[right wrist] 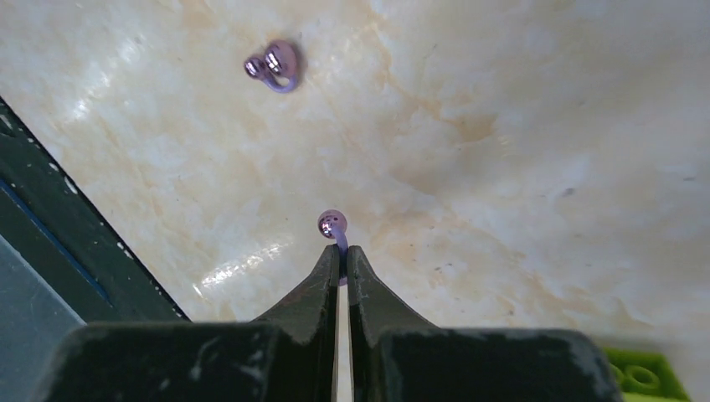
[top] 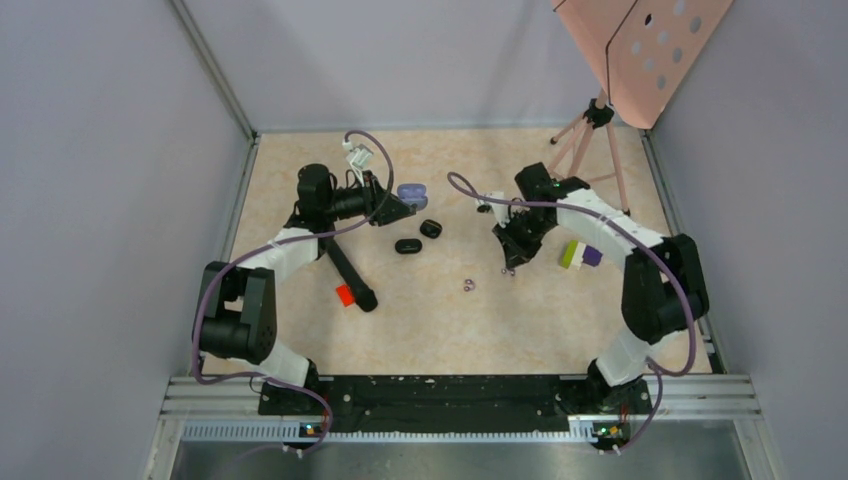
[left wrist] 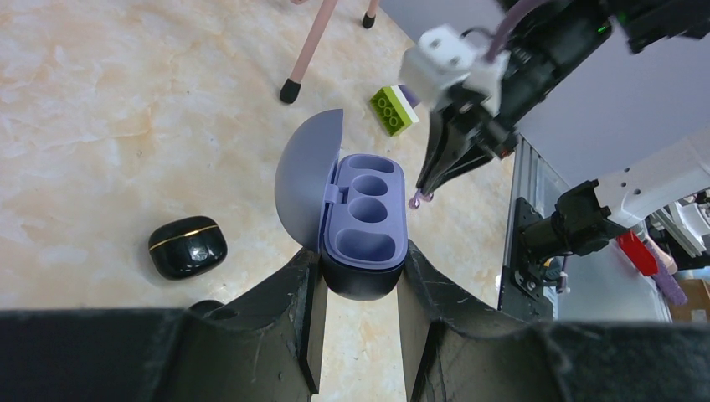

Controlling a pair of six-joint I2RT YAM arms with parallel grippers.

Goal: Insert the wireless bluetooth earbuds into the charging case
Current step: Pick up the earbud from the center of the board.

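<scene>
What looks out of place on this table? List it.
One purple earbud lies loose on the table, apart from the open purple case in the left gripper, whose wells are empty. The right gripper pinches the other earbud by its stem. Nothing looks spilled or damaged.

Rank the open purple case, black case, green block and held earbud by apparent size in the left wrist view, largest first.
1. purple case (nearest the camera)
2. black case
3. green block, farther off, so true size unsure
4. purple earbud, clearly tiniest
</scene>
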